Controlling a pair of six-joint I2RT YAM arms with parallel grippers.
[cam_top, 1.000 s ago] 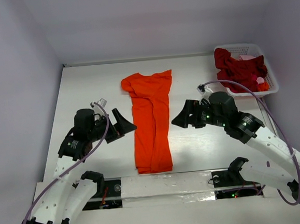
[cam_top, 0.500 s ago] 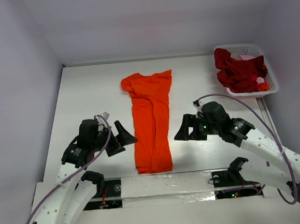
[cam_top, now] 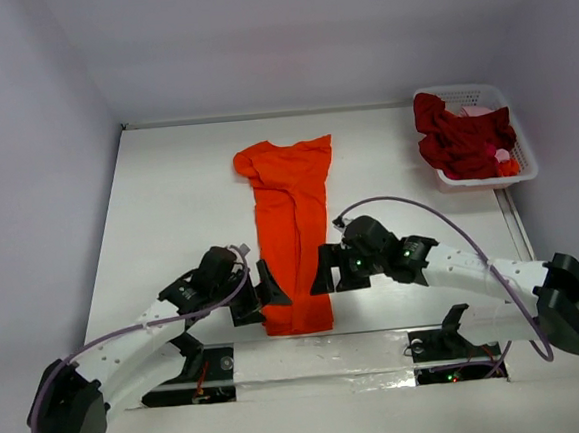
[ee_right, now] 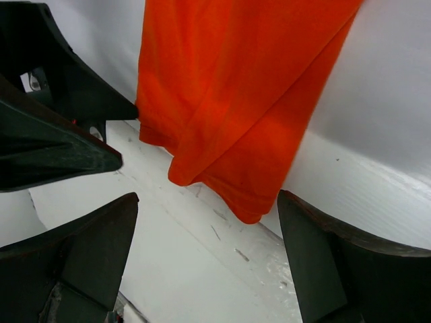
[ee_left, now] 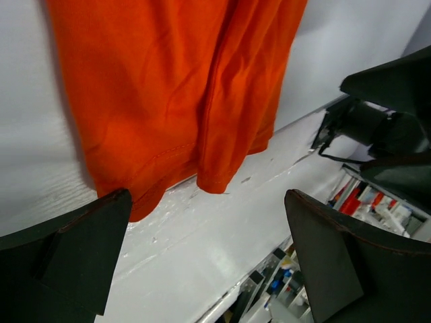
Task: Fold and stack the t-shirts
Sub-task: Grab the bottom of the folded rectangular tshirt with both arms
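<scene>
A bright orange t-shirt (cam_top: 290, 226), folded into a long narrow strip, lies flat on the white table with its hem toward the near edge. My left gripper (cam_top: 259, 297) stands open at the hem's left corner, and my right gripper (cam_top: 326, 274) stands open at the right one. In the left wrist view the orange hem (ee_left: 175, 87) lies beyond my open left gripper (ee_left: 209, 256), with bare table between the fingers. The right wrist view shows the same hem (ee_right: 236, 87) ahead of my open right gripper (ee_right: 209, 262). More t-shirts (cam_top: 459, 143), dark red and one pinkish, are heaped in the basket.
A white lattice basket (cam_top: 521, 153) stands at the back right corner. The table's near edge with a taped strip (cam_top: 320, 352) runs just below the hem. Each wrist view shows the other gripper: the right one (ee_left: 390, 128), the left one (ee_right: 54, 121). White walls enclose the table.
Both arms have swung down and inward from the shirt's middle to its near hem, one on each side. Both grippers stayed open. The shirt has not moved.
</scene>
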